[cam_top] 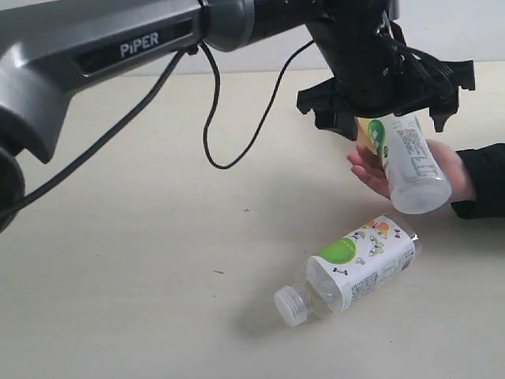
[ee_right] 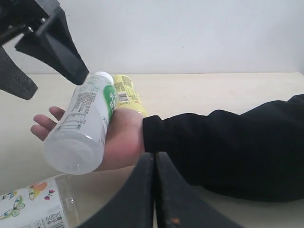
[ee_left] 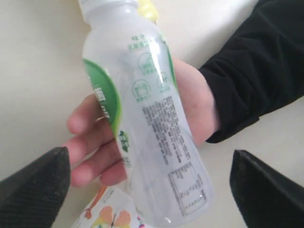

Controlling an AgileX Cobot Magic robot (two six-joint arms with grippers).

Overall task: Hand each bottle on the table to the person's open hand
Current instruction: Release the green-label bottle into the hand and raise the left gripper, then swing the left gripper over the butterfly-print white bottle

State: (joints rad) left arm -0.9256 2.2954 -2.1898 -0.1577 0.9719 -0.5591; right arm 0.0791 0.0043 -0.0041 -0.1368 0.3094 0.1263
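Note:
The clear green-leaf bottle lies across the person's open hand, and its cap end is hidden under my left gripper. That left gripper hovers just above it, open, its fingers wide of the bottle on both sides. The yellow bottle shows behind the hand. On the table the wide colourful-label bottle lies on its side. My right gripper is shut and empty, in front of the sleeve. The slim red-label bottle is out of view.
The person's black sleeve enters from the right. The left arm's black cable hangs over the table's middle. A pale wall runs behind the far table edge.

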